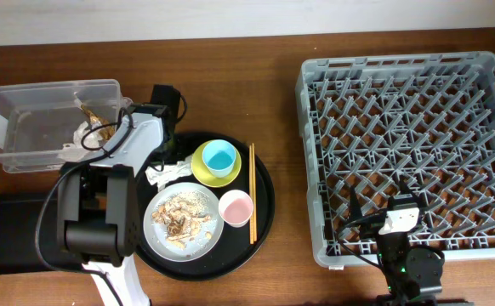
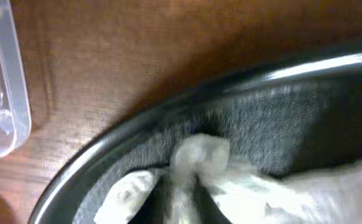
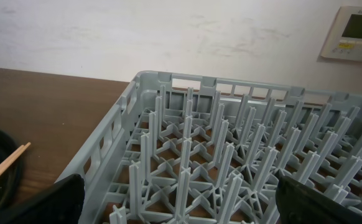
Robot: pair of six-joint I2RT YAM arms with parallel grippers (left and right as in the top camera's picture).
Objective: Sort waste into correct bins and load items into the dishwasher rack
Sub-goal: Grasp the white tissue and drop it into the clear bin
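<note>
A crumpled wrapper (image 1: 171, 174) lies at the left edge of the round black tray (image 1: 264, 183), just inside its rim. The left tool (image 1: 164, 153) is down over it. The left wrist view is blurred, but the tool is nearly closed, its fingers closing on the paper.

On the same tray:
- A grey-white plate (image 1: 205, 242) carries beige food scraps (image 1: 184, 217).
- A light-blue cup (image 1: 219, 156) stands in a yellow saucer (image 1: 201, 168).
- A pink cup (image 1: 236, 206) touches the plate's right side.
- A pair of chopsticks (image 1: 252, 191) lies along the right.

A clear plastic box (image 1: 26, 127) at the bench's (image 1: 230, 85) far left holds more crumpled paper (image 1: 94, 126). A shallow black tray (image 1: 9, 234) lies in front of it. The dishwasher rack (image 1: 409, 153) sits at the right with bare pegs. The right tool (image 3: 178, 180) hangs at its near edge, its fingers spread wide and holding nothing.
</note>
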